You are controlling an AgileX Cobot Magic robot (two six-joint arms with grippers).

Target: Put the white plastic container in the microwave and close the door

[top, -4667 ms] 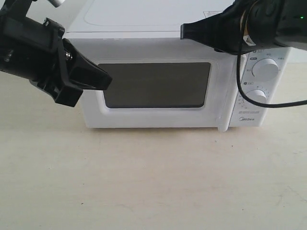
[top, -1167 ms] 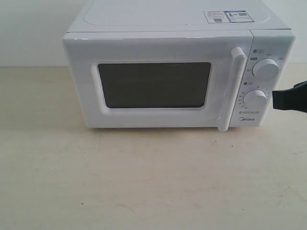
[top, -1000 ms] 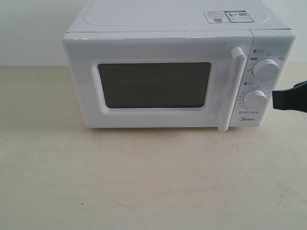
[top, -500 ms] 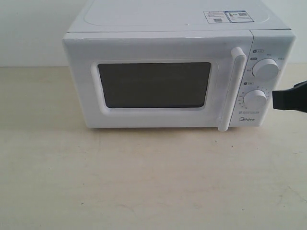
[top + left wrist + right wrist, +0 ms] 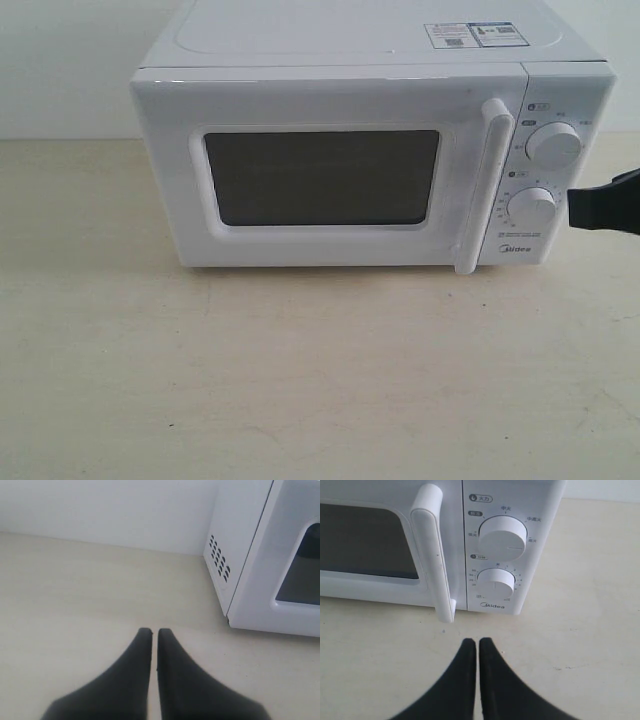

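**Microwave shut, both end effectors empty, container out of sight**

A white microwave (image 5: 330, 40) sits on a pale counter (image 5: 320, 370) with its door (image 5: 320, 105) fully shut. The white plastic container appears in none of the views. The door's dark window (image 5: 320, 178) shows nothing behind it, so whether the box is inside cannot be told.

The left end effector (image 5: 154, 630) has its two black fingers (image 5: 125, 680) pressed nearly together, with only a hairline slit between them, gripping nothing. It points over bare counter. The microwave's vented side wall (image 5: 225, 555) stands ahead of it, off toward the right arm's side and well apart. The right end effector (image 5: 475, 641) is likewise closed to a slit and empty. The vertical bar handle (image 5: 432, 555) and two round knobs (image 5: 502, 535) lie near, ahead of its tips across a strip of counter, not touching.

Judging by the task, the container is probably light, with smooth, slightly flexible plastic walls that could slip or bow under a hard squeeze. A gentle grip across its sides seems safest. The door looks stiff, and its bar handle is the obvious place to take hold, should it need opening.
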